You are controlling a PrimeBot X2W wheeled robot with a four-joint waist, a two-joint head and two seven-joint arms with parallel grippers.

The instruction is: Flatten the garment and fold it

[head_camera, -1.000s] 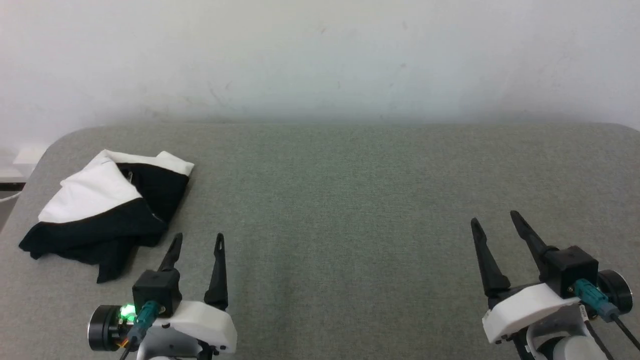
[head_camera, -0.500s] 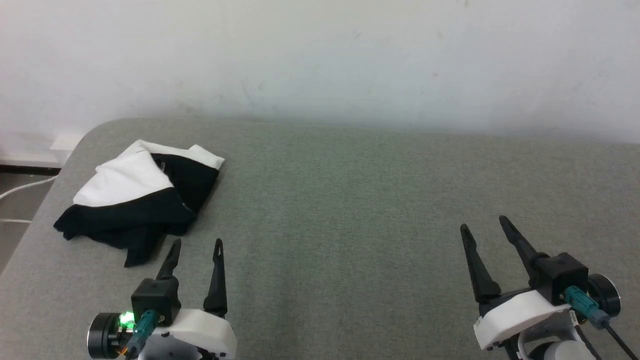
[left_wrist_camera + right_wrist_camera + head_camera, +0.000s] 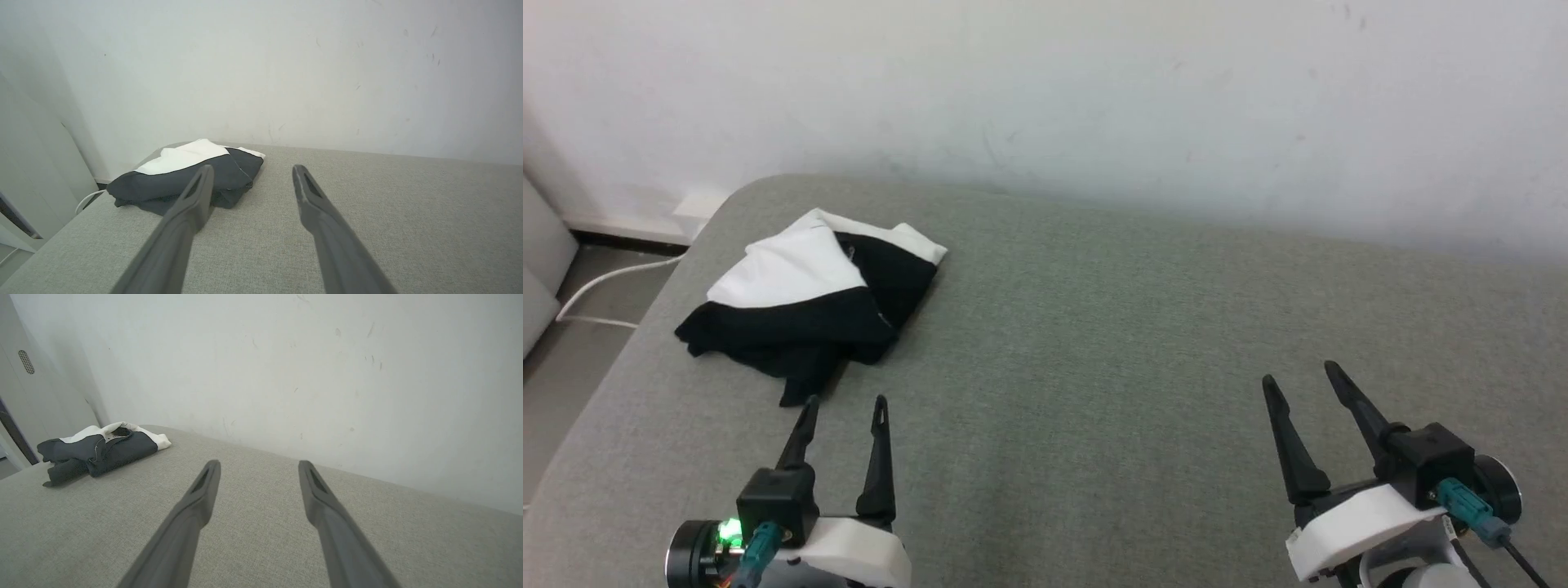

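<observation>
Head view: the garment (image 3: 800, 302), a soft shirt of white body cloth with black sleeves, is recorded lying crumpled in a loose heap on the grey-green fabric-covered table (image 3: 1094, 327), towards its far left corner, unflattened and unfolded. A plain white wall (image 3: 1045, 98) is noted behind the table, and a thin white cable (image 3: 605, 282) is seen on the grey floor (image 3: 564, 376) past the left edge. The left gripper (image 3: 847, 402) is observed at the lower left, jaws spread and nothing held; both fingertips are well above the table, short of the garment and clear of it. The right gripper (image 3: 1298, 373) is observed at the lower right, likewise spread and empty, well apart from the garment. Left wrist view: the garment is seen ahead and to the left, against the wall; the tip of one of the two long dark fingers (image 3: 184, 220) overlaps its dark near edge in the picture, and the garment's right end and bare table fabric are seen between the fingers. Right wrist view: the garment is seen at the far left, well away from the parted fingers, with bare table fabric between them.
</observation>
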